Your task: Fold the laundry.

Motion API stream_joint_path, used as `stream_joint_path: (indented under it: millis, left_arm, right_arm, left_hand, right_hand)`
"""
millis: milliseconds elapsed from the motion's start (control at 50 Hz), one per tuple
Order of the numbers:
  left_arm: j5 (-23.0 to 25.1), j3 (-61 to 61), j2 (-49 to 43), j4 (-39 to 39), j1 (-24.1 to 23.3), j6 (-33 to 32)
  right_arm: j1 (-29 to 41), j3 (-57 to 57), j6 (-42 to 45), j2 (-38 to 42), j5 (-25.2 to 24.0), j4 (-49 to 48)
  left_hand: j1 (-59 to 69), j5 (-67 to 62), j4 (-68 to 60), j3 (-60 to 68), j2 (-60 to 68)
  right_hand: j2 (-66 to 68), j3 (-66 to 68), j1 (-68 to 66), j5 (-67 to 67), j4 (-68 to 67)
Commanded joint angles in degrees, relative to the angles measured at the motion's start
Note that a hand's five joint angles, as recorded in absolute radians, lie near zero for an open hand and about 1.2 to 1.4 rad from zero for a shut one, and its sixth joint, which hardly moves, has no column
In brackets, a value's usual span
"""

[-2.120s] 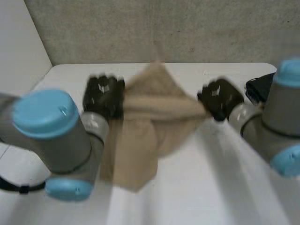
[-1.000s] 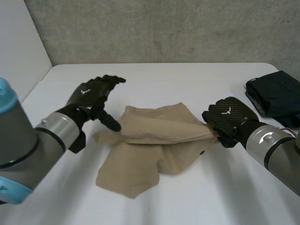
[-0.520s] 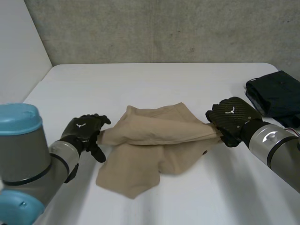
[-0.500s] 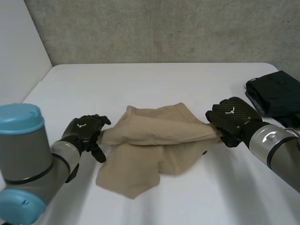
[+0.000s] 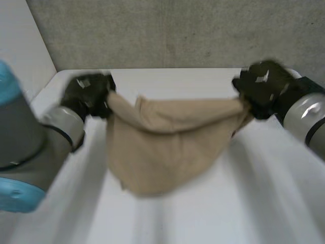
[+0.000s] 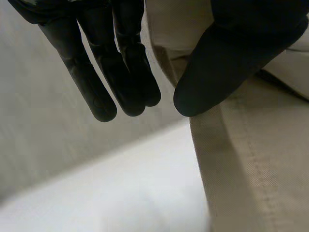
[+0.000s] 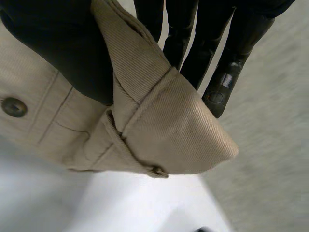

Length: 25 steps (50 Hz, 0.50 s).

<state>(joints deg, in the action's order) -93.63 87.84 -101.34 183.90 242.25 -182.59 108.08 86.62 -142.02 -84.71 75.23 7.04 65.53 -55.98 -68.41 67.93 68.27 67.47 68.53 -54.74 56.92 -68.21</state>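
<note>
the beige garment (image 5: 167,145) hangs stretched between both hands, sagging toward the white surface (image 5: 264,198). the left hand (image 5: 87,95) seems to pinch one top corner between thumb and straight fingers (image 6: 96,72); the right hand (image 5: 264,87) clamps the other corner, near a button (image 7: 13,107), under its thumb. the white mark (image 5: 262,77) on each hand's back is unreadable.

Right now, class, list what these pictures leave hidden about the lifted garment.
Left wrist view: the thumb of the left hand covers its grip on the tan garment.
Right wrist view: the right hand and edge hide all beyond one buttoned corner.
Head view: the sagging cloth hides its underside.
</note>
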Motion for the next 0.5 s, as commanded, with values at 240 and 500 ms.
stream_joint_path:
  millis: [240,500]
  left_arm:
    - [-0.5,-10.5,14.7,-12.9,0.9,-0.8]
    - [-0.9,-18.2,-12.6,-8.6,-0.9,-0.8]
  right_arm:
    - [0.2,-26.1,0.2,-3.0,-0.2,21.3]
    - [2.0,-30.6,-0.6,18.0,1.9,18.2]
  left_hand:
    - [14.5,-14.0,-11.6,12.1,11.7]
    - [14.5,-14.0,-11.6,12.1,11.7]
  right_hand:
    - [12.5,11.5,-25.3,13.1,-11.8]
    - [12.5,11.5,-25.3,13.1,-11.8]
